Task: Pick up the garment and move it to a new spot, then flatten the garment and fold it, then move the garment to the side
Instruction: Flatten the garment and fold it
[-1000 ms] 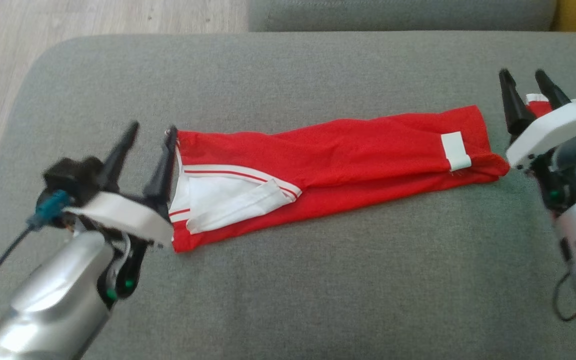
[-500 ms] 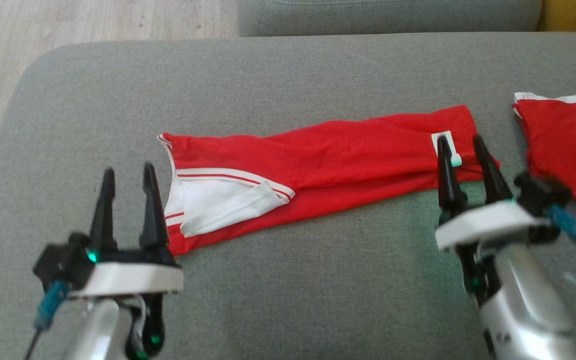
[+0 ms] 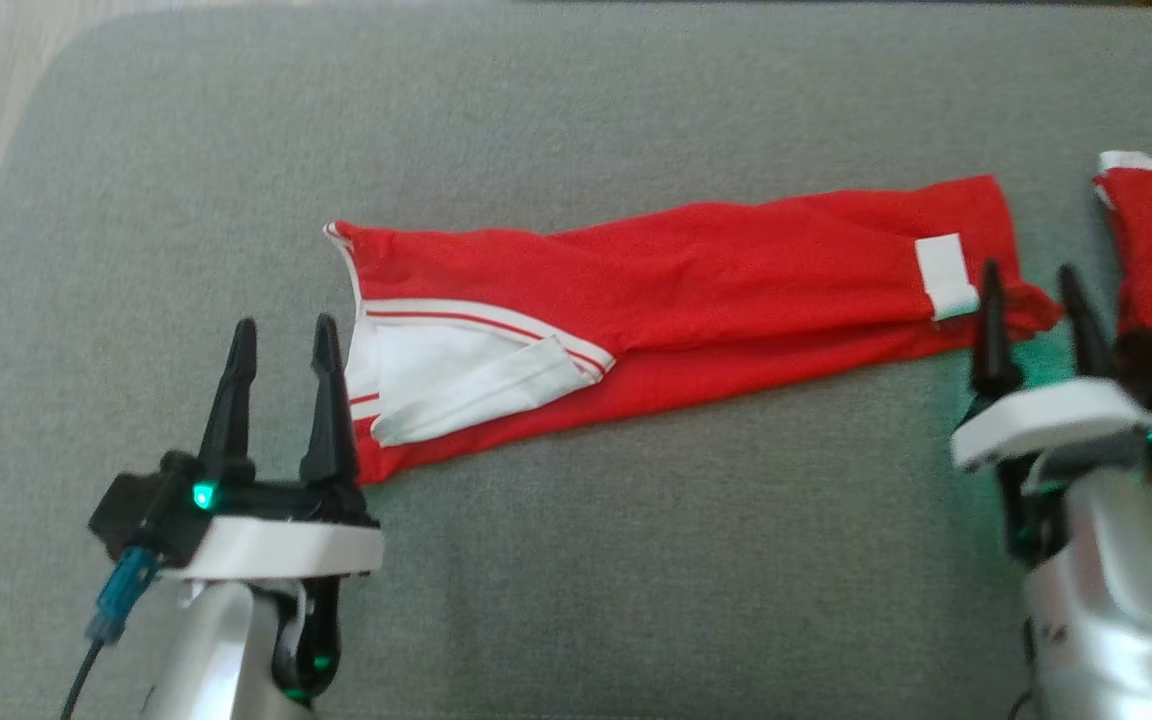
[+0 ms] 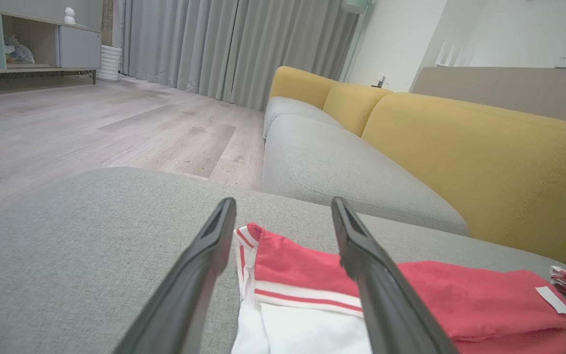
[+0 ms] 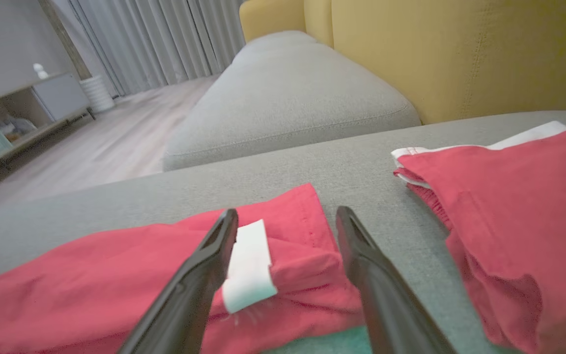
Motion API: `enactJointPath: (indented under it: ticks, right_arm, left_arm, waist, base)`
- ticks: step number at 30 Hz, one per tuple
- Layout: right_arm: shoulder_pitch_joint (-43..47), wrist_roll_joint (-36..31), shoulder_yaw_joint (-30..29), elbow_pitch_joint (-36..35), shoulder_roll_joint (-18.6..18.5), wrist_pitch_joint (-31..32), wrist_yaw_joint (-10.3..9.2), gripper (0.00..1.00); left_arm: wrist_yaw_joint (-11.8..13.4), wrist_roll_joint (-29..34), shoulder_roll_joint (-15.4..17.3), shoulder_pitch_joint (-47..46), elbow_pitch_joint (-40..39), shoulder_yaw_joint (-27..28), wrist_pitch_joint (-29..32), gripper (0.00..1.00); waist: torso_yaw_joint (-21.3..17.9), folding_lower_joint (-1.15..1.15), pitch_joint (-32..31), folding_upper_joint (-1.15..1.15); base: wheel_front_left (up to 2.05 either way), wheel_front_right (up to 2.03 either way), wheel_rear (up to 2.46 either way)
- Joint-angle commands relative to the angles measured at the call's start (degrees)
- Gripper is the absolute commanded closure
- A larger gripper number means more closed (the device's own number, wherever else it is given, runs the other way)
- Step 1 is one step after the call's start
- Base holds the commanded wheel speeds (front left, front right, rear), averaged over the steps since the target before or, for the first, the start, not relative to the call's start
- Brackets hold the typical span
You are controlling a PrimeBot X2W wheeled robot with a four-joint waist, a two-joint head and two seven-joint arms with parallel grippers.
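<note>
Left fingers (image 3: 328,420) spread, empty, beside garment (image 3: 696,270) white-trimmed end; right fingers (image 3: 991,340) spread, empty, perhaps touching other end.

The left tool (image 3: 284,330) and right tool (image 3: 1027,275) each carry two long, tapering black fingers (image 3: 232,400) on a white plate (image 3: 276,550) with green lights (image 3: 202,495). Forearms (image 3: 206,650) are glossy silver. Blue plugs (image 3: 121,595) sit at the wrists; the left trails a dark cable (image 3: 76,690).

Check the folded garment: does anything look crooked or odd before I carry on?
Yes. The red garment lies askew, a long strip slanting across the grey cushion. At its left end a white inner panel is turned out, and the right end by the white tag is bunched, one corner poking out.
</note>
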Motion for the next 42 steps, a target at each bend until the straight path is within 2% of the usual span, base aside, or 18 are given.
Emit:
enactJointPath:
  ticks: [1,7,14,16,19,22,27,32,37,42]
  right_arm:
    - [-2.74,-2.36,-0.41,-0.52,-0.03,0.22,0.37,0.00]
    - [-8.53,-7.67,-9.80,8.96,-0.02,2.40,0.37,0.00]
    - [-11.84,-10.14,-11.81,21.68,-0.02,2.56,0.37,0.01]
    - [-12.57,-10.47,-11.16,24.38,-0.02,1.73,0.37,1.00]
    - [-13.36,-11.54,-10.93,26.42,-0.02,-0.11,0.37,1.00]
    - [-13.65,-14.50,-13.02,25.48,-0.02,-1.37,0.37,1.00]
    - [-12.82,-21.95,-20.44,18.66,-0.02,-1.90,0.37,1.00]
    - [-12.21,-28.49,-26.49,10.30,-0.02,0.31,0.37,1.00]
    - [-12.97,-27.29,-25.07,7.17,-0.02,1.69,0.37,1.00]
    - [-13.79,-20.29,-17.13,7.50,-0.02,2.36,0.37,1.00]
  left_arm:
    - [-0.33,0.63,-0.03,-2.33,-1.16,2.40,-0.29,0.00]
    - [-1.56,1.54,-0.85,-3.64,0.03,2.26,-0.29,0.00]
    - [-2.18,2.00,-1.05,-4.19,0.80,2.72,-0.29,0.00]
    - [-2.26,2.02,-1.07,-4.24,0.94,3.04,-0.29,0.00]
    - [-2.35,2.00,-1.08,-4.11,1.08,3.27,-0.29,0.00]
    - [-2.39,1.91,-1.08,-3.72,1.11,3.44,-0.29,0.00]
    - [-2.42,1.93,-1.08,-2.90,1.06,3.54,-0.29,0.00]
    - [-2.31,1.89,-1.09,-2.44,1.05,3.23,-0.29,0.00]
    - [-2.02,1.64,-1.09,-1.91,1.11,2.76,-0.29,0.00]
    - [-1.66,1.27,-1.09,-1.33,0.98,2.16,-0.29,0.00]
  waist:
    - [0.91,-0.01,1.42,0.00]
    - [2.45,-0.01,3.28,0.00]
    - [2.65,-0.01,3.24,0.00]
    - [2.38,-0.01,2.95,0.00]
    - [1.77,-0.01,2.17,0.00]
    - [0.88,-0.01,1.11,0.00]
    - [-0.43,-0.01,-0.77,0.00]
    - [-0.81,-0.01,-2.50,0.00]
    - [-0.87,-0.01,-4.21,0.00]
    - [-0.16,-0.01,-5.80,0.00]
  base:
    - [0.00,0.00,0.00]
    - [0.00,0.00,0.00]
    - [0.00,0.00,0.00]
    - [0.00,0.00,0.00]
    - [0.00,0.00,0.00]
    - [0.00,0.00,0.00]
    - [0.00,0.00,0.00]
    - [0.00,0.00,0.00]
    - [0.00,0.00,0.00]
    - [0.00,0.00,0.00]
